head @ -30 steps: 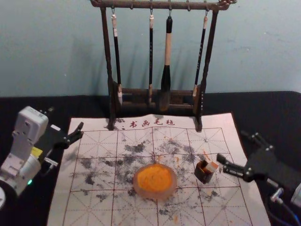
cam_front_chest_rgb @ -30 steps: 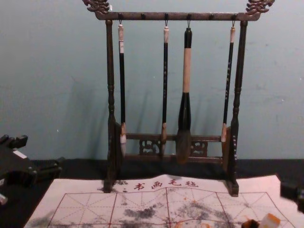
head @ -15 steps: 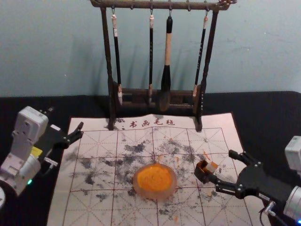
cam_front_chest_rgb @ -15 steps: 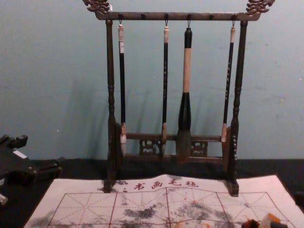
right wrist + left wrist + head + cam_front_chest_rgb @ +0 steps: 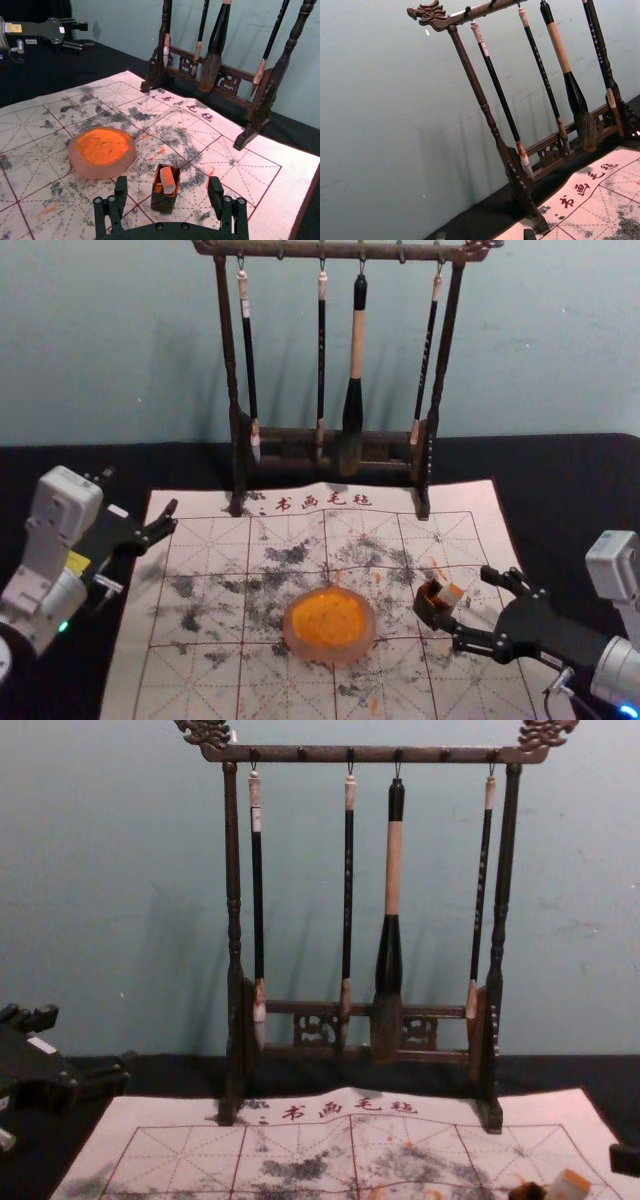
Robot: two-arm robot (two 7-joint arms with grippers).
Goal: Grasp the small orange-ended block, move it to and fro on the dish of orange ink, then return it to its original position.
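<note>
Block (image 5: pixel 451 594): is standing in its small container, leaning toward the mat's right edge, orange end uppermost; you are not gripping it yet.

Box (image 5: pixel 433 609): is holding the block on the mat's right half, dark outside, orange-smeared inside.

Right gripper (image 5: pixel 470 604): you are reaching it in over the mat's right edge, fingers spread wide, lining up on either side of the box and gripping nothing; in the right wrist view, gaps are showing between the box and both fingers.

Dish (image 5: pixel 329 653): is resting about midway between the mat's left and right edges, holding orange ink (image 5: pixel 329 617).

Left gripper (image 5: pixel 140 495): you are keeping it parked by the mat's far left corner, fingers spread, holding nothing.

Mat (image 5: pixel 200 690): is lying on the dark table (image 5: pixel 560 465), bearing gridlines and grey and orange stains.

Rack (image 5: pixel 235 405): is standing at the mat's far edge, with four brushes (image 5: pixel 356 360) hanging from it.
</note>
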